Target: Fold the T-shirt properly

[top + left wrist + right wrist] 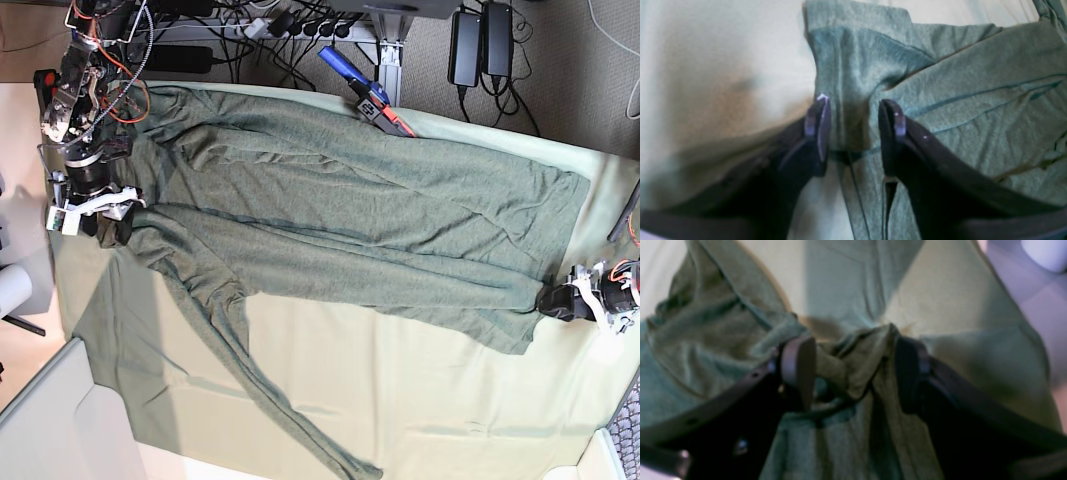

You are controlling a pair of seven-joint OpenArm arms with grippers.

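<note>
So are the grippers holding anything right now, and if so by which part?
Nothing is gripped. Both the left gripper and right gripper are open, each straddling a fold of the T-shirt at opposite ends.

T-shirt [340, 215]: thin heathered knit cloth, matt, creased. Table cloth [420, 390]: paler mint fabric, matt, smoother. Left gripper [853, 133] fingers [818, 130]: dark, smooth, faintly glossy.

This looks like a robotics lab or workshop: a table [420, 400] draped in pale green cloth, power bricks [478, 42] and a tangle of cables [290, 20] on the carpeted floor behind it, exposed wiring [125, 75] on one arm.
</note>
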